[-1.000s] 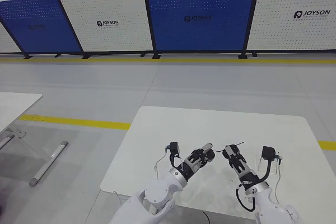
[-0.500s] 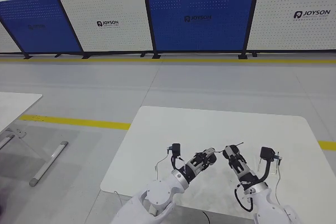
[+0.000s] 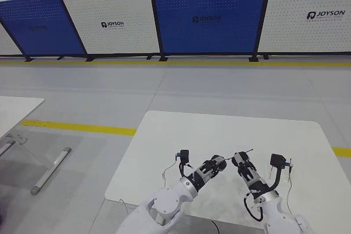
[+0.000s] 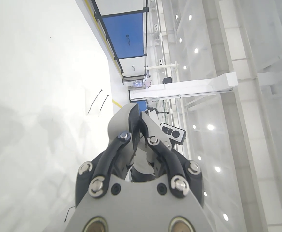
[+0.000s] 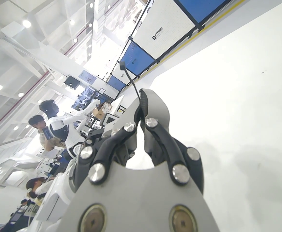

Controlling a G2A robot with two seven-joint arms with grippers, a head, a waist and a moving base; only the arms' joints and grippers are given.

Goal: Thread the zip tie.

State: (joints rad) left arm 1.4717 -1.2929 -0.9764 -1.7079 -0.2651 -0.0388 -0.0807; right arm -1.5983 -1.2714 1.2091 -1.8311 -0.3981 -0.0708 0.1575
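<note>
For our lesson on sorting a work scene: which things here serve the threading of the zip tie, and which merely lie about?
In the job: zip tie, pinched in the right hand; left hand, shut, close by.
Lying about: two loose zip ties on the white table.

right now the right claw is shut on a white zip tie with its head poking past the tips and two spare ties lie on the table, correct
The zip tie is black, not white; the right wrist view shows it. The rest stands: the right claw is shut on it, head poking past the tips, and two spare ties lie on the table.
</note>
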